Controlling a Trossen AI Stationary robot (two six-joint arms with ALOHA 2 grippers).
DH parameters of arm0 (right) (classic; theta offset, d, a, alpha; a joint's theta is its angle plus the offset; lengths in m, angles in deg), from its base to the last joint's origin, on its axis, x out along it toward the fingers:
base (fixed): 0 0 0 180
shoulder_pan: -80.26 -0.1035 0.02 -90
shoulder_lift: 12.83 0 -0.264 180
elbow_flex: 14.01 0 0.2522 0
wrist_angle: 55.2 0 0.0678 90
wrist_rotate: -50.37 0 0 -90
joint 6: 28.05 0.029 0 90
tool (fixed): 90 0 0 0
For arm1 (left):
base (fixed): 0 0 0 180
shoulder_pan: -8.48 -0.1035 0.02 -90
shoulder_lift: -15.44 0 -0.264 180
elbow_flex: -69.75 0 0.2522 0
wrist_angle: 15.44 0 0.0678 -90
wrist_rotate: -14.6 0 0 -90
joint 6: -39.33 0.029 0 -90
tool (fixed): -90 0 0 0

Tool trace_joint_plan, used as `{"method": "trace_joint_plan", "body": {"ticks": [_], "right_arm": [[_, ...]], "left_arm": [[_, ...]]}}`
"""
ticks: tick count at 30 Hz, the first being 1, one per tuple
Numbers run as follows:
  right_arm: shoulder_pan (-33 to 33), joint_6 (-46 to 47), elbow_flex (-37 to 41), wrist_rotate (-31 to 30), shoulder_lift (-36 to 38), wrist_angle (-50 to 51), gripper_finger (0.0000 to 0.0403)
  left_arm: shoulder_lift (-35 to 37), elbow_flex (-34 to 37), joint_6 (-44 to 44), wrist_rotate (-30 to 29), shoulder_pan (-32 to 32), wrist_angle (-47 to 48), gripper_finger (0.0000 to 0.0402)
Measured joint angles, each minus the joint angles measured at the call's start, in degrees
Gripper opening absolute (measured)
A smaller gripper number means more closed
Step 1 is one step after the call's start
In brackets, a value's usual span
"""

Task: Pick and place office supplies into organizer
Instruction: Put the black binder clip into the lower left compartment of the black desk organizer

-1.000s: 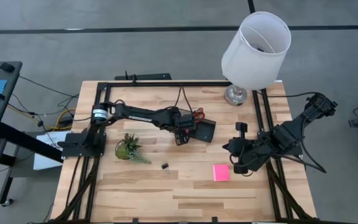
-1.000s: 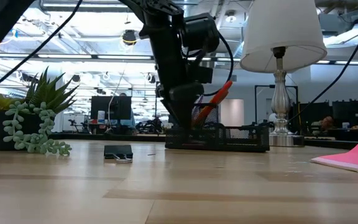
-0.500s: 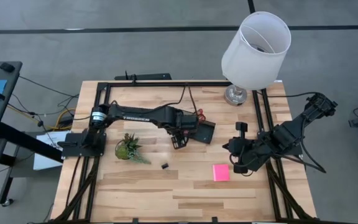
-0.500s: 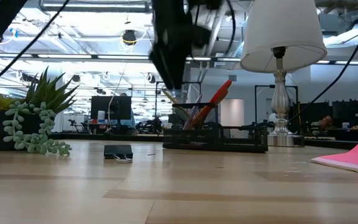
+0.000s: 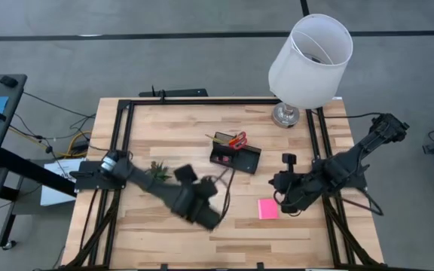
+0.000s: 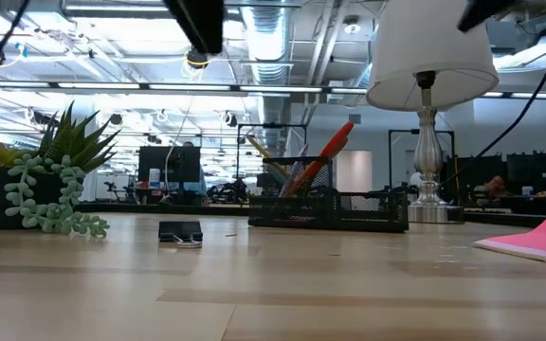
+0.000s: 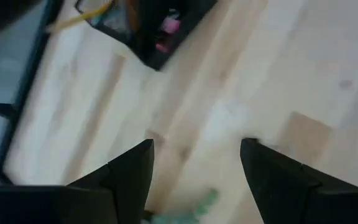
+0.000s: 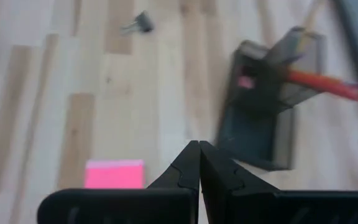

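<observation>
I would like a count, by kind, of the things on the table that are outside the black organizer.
Pink sticky pad: 1
Black clip: 1
Plant: 1
Lamp: 1
Total: 4

The left gripper point(image 5: 206, 214) was smeared by motion in the high view, so its outline could not be read there. In the low view only a dark piece of an arm was seen, cut off by the top edge. The organizer point(image 7: 160, 31) was blurred and cut by the edge in the left wrist view; what was held in it could not be told. The plant point(image 7: 185, 211) was cut off there too. In the right wrist view the clip point(image 8: 138, 23) was too small and soft for detail.
</observation>
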Motion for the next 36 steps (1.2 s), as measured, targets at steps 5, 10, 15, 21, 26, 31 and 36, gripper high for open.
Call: {"method": "trace_joint_plan", "body": {"ticks": [5, 10, 15, 21, 26, 31, 36], "right_arm": [[-0.02, -0.01, 2.04, 6.04, 0.01, -5.01, 0.0000], [0.13, -1.63, 2.06, 6.22, 0.05, -8.58, 0.0000], [-0.21, -7.50, 2.04, 6.39, 0.06, -12.25, 0.0000], [-0.87, -8.50, 2.04, 6.59, 0.06, -12.26, 0.0000], [-1.18, -8.50, 2.04, 6.58, 0.06, -12.22, 0.0000], [-1.09, -8.50, 2.04, 6.48, 0.06, -12.23, 0.0000], [-0.44, -8.55, 2.04, 6.46, 0.06, -12.23, 0.0000]], "left_arm": [[0.13, 3.06, -3.47, 5.52, 5.98, -0.79, 0.0233], [0.13, 8.72, 8.72, 6.90, 8.90, -9.08, 0.0233], [0.13, 17.74, 33.93, 4.25, 7.92, -19.17, 0.0233], [0.13, 24.74, 58.57, 8.66, 3.91, -23.02, 0.0233], [0.13, 25.63, 75.32, 9.22, -0.26, -23.36, 0.0233], [0.13, 25.63, 86.49, 16.29, -4.90, -24.45, 0.0233], [0.13, 25.63, 92.91, 17.96, -6.64, -27.48, 0.0233]]}}
